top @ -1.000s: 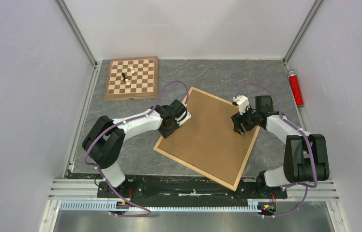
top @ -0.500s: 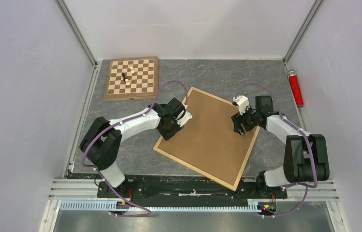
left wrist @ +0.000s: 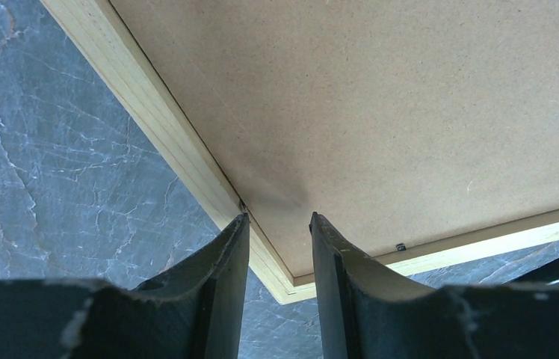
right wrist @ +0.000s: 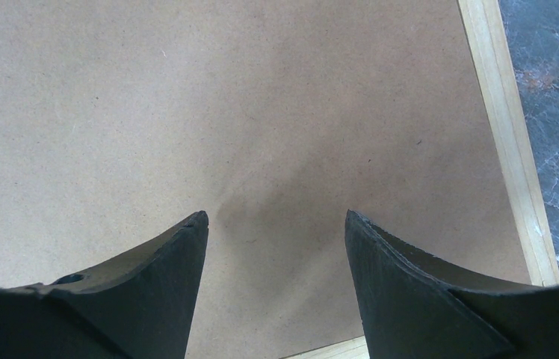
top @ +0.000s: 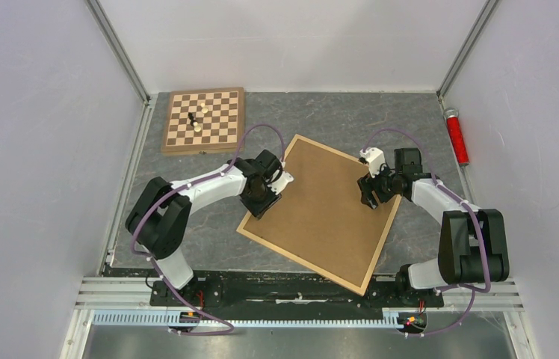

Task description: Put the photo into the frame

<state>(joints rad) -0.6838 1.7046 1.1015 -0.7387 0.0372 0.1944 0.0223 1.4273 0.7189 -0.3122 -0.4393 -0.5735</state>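
Note:
The light wood frame (top: pixel 299 262) lies tilted on the grey table, back side up, with the brown backing board (top: pixel 321 209) filling it. The photo is hidden. My left gripper (top: pixel 267 200) is at the frame's left edge near its left corner. In the left wrist view it (left wrist: pixel 279 217) is narrowly open and empty, its tips over the frame border (left wrist: pixel 149 120) and the board's edge (left wrist: pixel 381 105). My right gripper (top: pixel 370 200) is over the board near the frame's right side. In the right wrist view it (right wrist: pixel 276 215) is open and empty above the board (right wrist: pixel 224 105), with the border (right wrist: pixel 504 127) to its right.
A checkered chessboard (top: pixel 204 120) with a few pieces lies at the back left. A red cylinder (top: pixel 456 136) lies by the right wall. White walls close in the table on three sides. A small black tab (left wrist: pixel 400 246) sits at the board's near edge.
My left gripper has slid a little toward the near side along the frame's left edge and turned slightly. The right arm and the frame have not moved.

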